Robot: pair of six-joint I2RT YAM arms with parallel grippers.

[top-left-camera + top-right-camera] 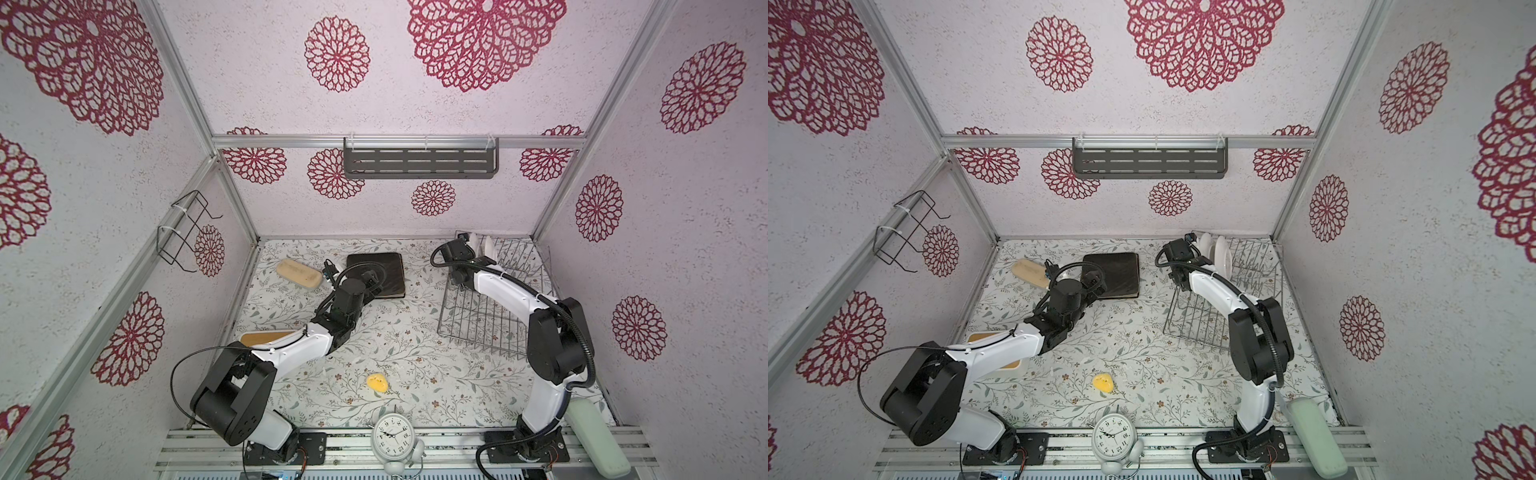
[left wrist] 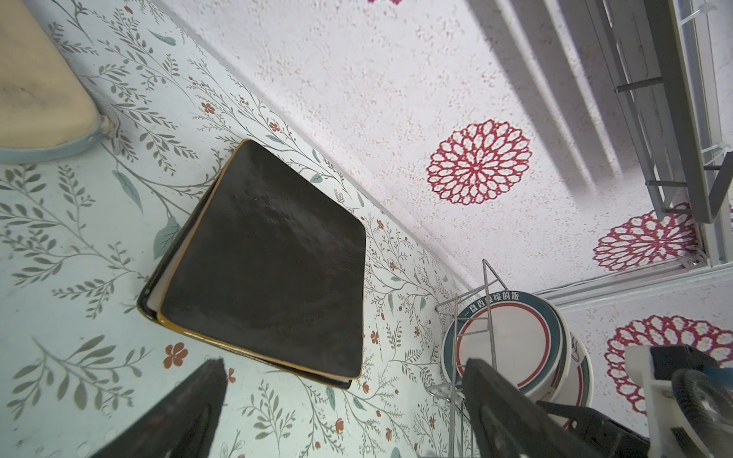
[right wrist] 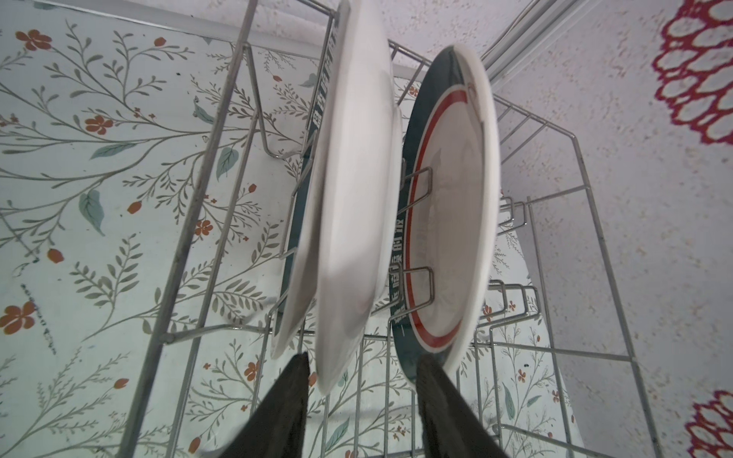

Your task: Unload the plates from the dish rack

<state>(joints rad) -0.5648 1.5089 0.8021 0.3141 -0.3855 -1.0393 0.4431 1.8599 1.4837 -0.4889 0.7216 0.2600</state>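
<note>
Two round white plates with dark teal rim bands (image 3: 448,198) stand upright between the tines at the far end of the silver wire dish rack (image 1: 478,320) (image 1: 1200,324) (image 3: 198,198). Both show in a top view (image 1: 1223,253) and in the left wrist view (image 2: 511,341). My right gripper (image 3: 363,359) (image 1: 478,255) is open, its fingers straddling the edge of the nearer round plate (image 3: 357,198), which looks blurred. Two dark square plates (image 1: 386,266) (image 1: 1117,270) (image 2: 269,257) lie stacked on the table. My left gripper (image 2: 345,404) (image 1: 376,276) hangs open just off that stack, holding nothing.
A tan oblong block (image 1: 299,272) lies at the back left. A yellow piece (image 1: 377,383) and a white alarm clock (image 1: 392,434) sit near the front. A pale green object (image 1: 594,436) is at the front right. A grey slotted shelf (image 1: 419,164) and a black wire holder (image 1: 187,232) hang on the walls.
</note>
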